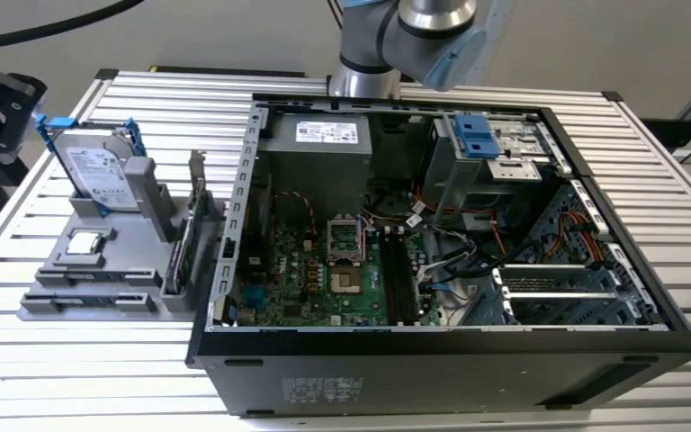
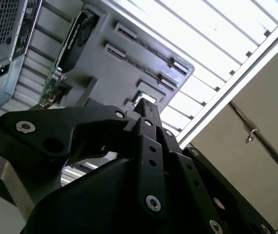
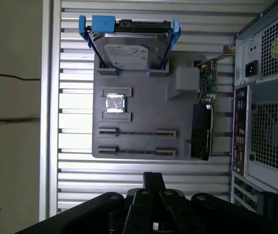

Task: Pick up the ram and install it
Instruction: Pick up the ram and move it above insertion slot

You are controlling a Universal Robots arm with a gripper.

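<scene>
Pincer [image 3: 153, 176] fingers pressed together, gripping nothing we can see, over the bench [image 3: 104, 178] beside the grey holder [image 3: 177, 112] with the ram [image 3: 136, 151].

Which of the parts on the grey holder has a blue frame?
The silver-labelled hard drive, standing upright; the square chip lies flat and the bracketed card stands on edge, both unframed.

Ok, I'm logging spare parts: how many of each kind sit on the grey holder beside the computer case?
Hard drive: 1
Processor chip: 1
Card with bracket: 1
Ram sticks, edge-on in slots: 2
Total: 5
</scene>
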